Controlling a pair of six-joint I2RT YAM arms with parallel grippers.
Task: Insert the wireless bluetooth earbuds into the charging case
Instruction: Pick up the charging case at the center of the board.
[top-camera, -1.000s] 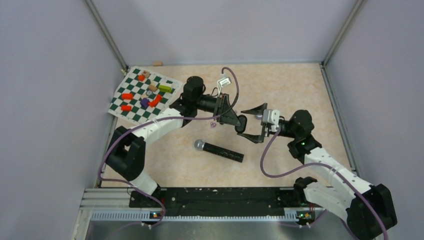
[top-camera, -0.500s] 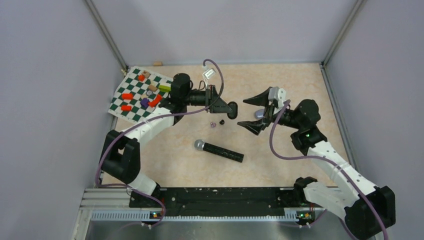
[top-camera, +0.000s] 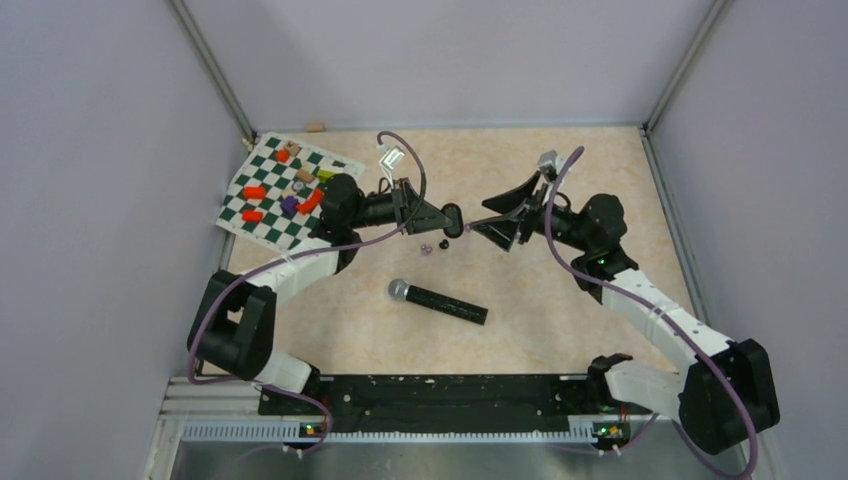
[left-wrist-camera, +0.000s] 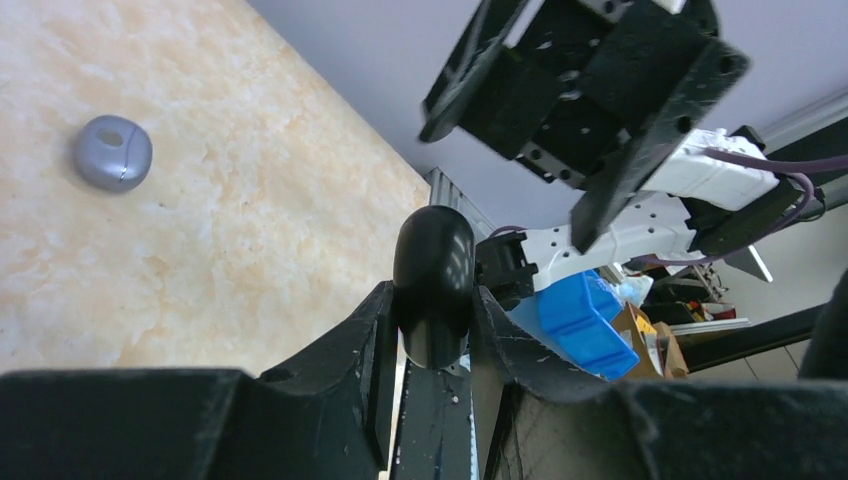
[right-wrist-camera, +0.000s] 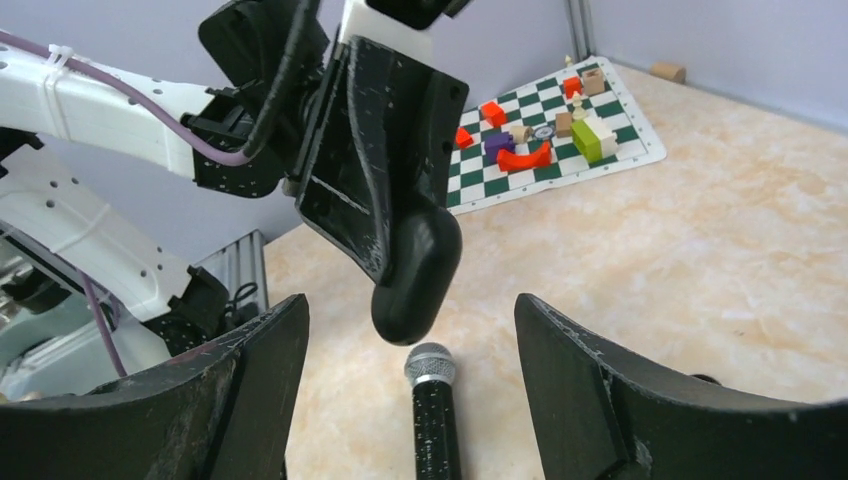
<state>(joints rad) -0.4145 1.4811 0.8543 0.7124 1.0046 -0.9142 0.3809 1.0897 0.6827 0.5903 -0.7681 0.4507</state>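
Two robot arms are meeting over a tan counter (top-camera: 585, 175). The left claw (top-camera: 441, 216) is clenching a smooth black charging case (left-wrist-camera: 433, 262) between its two fingers, holding it end-out above the counter and aiming it toward the right arm. The right claw (top-camera: 482, 217) is facing it with its fingers spread wide, gripping nothing. From the right wrist view, the case is hanging just in front of those fingers and touching neither.

Two of the earbuds are lying loose on the counter just below the meeting claws, both outside the case: a purple earbud (top-camera: 426, 247) and, just beside it, a black earbud (top-camera: 443, 242). Any others cannot be made out.

A black microphone (top-camera: 437, 300) with a silver mesh head is lying flat nearer the arm bases, its head pointing left. The left wrist view is also showing a grey rounded case (left-wrist-camera: 112, 153) resting alone on the counter, well apart from the held one.

At the far left corner, a green-and-white checkered mat (top-camera: 272, 228) is carrying a scatter of red, purple, green and tan blocks (top-camera: 255, 191). A small tan block (top-camera: 316, 127) is sitting beyond the mat by the back wall.
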